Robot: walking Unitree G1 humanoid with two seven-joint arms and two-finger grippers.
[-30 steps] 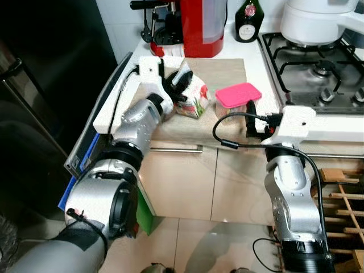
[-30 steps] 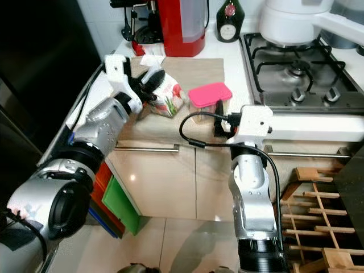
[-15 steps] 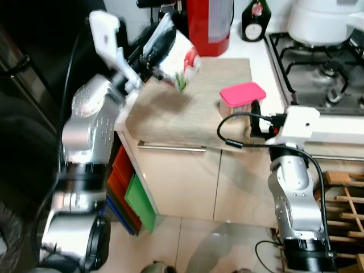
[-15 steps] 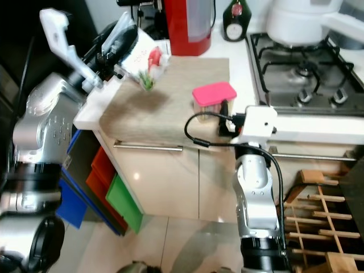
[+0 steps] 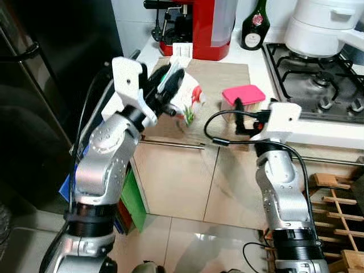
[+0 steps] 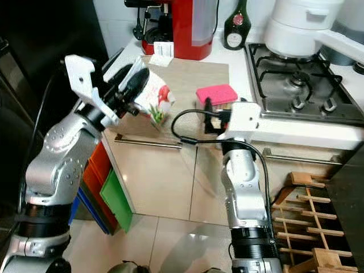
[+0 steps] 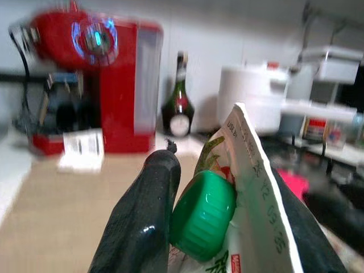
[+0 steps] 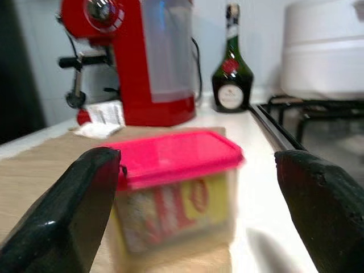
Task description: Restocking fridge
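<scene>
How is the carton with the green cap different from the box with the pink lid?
The white printed carton with a green screw cap is tilted and clamped in the left end effector, off the counter; the clear plastic box with a pink lid sits flat on the wooden countertop, between the right end effector's open fingers, untouched. Both are food containers.

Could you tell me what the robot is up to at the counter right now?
The left gripper holds a carton with a green cap lifted off the wooden counter, tilted. The right gripper is open, its fingers on either side of a pink-lidded container standing on the counter, not yet gripped.
</scene>
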